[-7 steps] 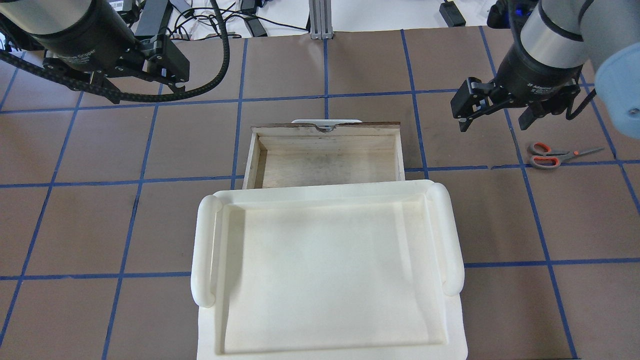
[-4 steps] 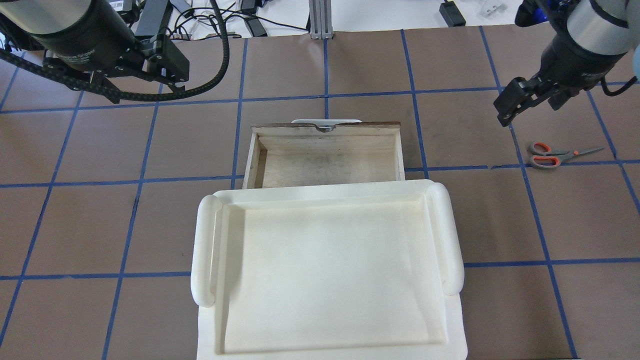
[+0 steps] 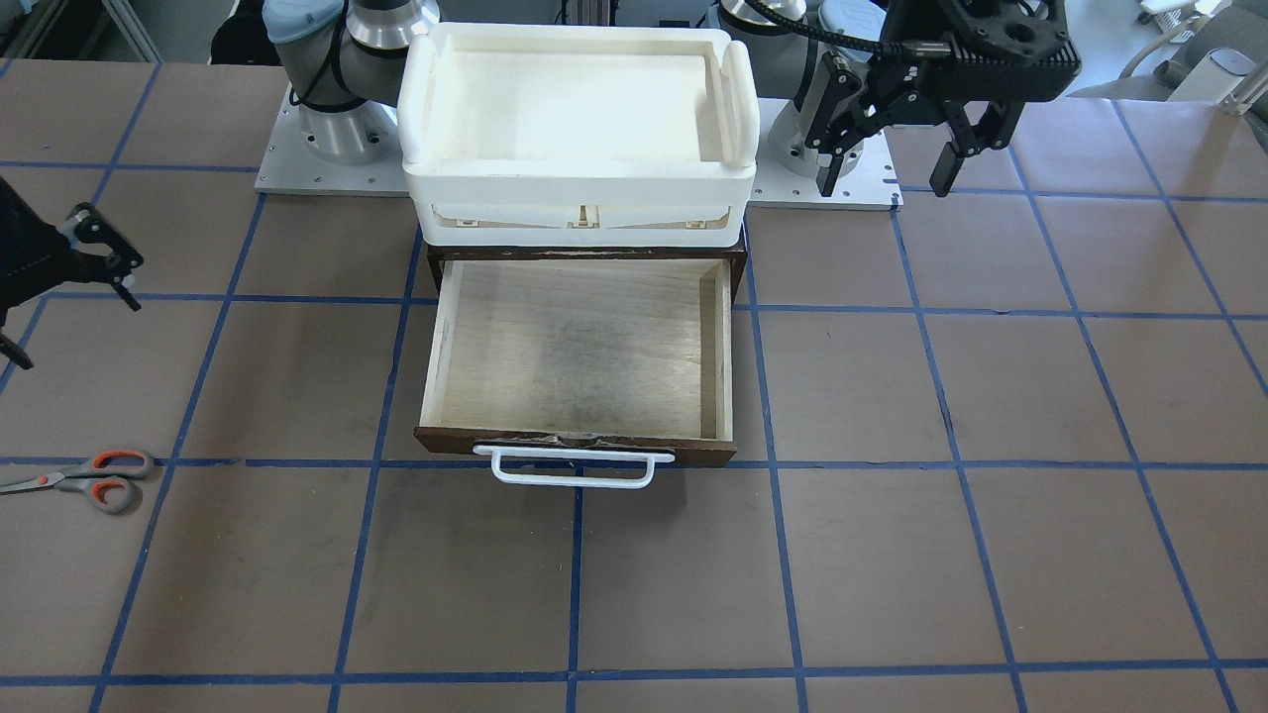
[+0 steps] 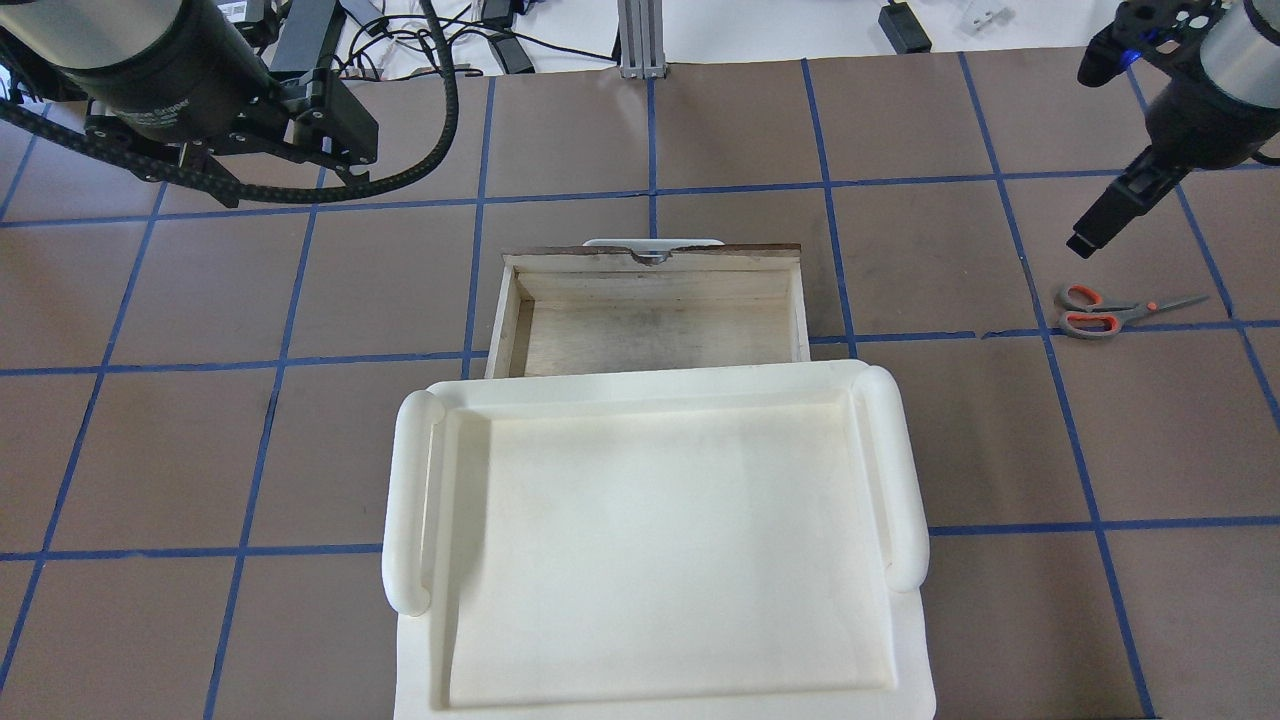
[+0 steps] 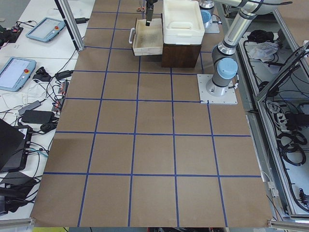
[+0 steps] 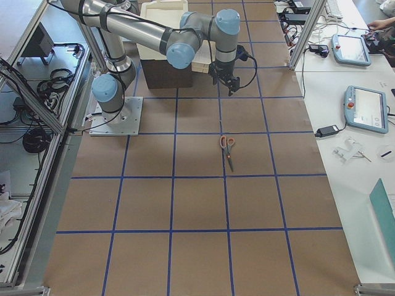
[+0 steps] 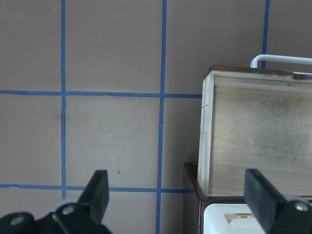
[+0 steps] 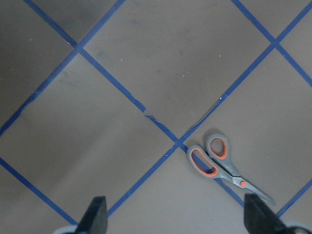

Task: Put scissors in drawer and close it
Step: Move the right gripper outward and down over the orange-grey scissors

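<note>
Small grey-handled, orange-lined steel scissors (image 8: 228, 171) lie lower right on bare brown mat (image 8: 122, 48), right gripper (image 8: 176, 215) spread wide nearby; left gripper (image 7: 176, 187) spread beside pulled-out plywood drawer (image 7: 205, 136) side wall.

scissors (image 3: 48, 481): blade tips cut by frame edge | drawer (image 4: 650, 330): rear hidden by bin (image 4: 650, 385)

The left arm (image 5: 239, 26) and the right arm (image 6: 133, 26) are silver-grey tubes with pale blue caps (image 6: 227, 21) on the joints. Each stands on a grey plate (image 3: 287, 181) with small screws along the edge. The left hand (image 3: 885, 180) is black, with white print (image 4: 160, 108) on its round body and a black ribbed cable chain (image 4: 455, 100) beside it. The right hand (image 4: 1085, 238) is black too, with a small blue light (image 4: 1130, 55) behind it.
</note>
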Tool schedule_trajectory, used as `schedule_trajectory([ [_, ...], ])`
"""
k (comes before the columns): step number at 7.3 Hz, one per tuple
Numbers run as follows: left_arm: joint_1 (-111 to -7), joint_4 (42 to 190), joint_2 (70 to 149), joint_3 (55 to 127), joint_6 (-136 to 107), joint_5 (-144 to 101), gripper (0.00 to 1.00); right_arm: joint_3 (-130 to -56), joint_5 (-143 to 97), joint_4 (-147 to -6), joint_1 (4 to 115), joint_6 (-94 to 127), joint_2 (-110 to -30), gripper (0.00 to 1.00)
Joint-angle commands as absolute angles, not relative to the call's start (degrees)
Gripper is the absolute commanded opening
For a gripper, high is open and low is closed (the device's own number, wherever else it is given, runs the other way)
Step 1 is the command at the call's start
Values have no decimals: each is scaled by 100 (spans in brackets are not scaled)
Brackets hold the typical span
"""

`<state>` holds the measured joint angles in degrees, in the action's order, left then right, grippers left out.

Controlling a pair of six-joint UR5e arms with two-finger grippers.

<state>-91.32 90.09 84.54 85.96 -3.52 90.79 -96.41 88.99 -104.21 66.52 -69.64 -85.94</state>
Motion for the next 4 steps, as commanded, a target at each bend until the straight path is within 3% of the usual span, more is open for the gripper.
schedule_trajectory([
  [1,-9132,9009,8455,8596,-343,9079,100,-9642,8895,-10939,6259,-8021,-8289,100],
  [4,-9132,9009,8455,8596,-352,9079,100,-9607,8764,-11311,6031,-9659,-7526,100],
])
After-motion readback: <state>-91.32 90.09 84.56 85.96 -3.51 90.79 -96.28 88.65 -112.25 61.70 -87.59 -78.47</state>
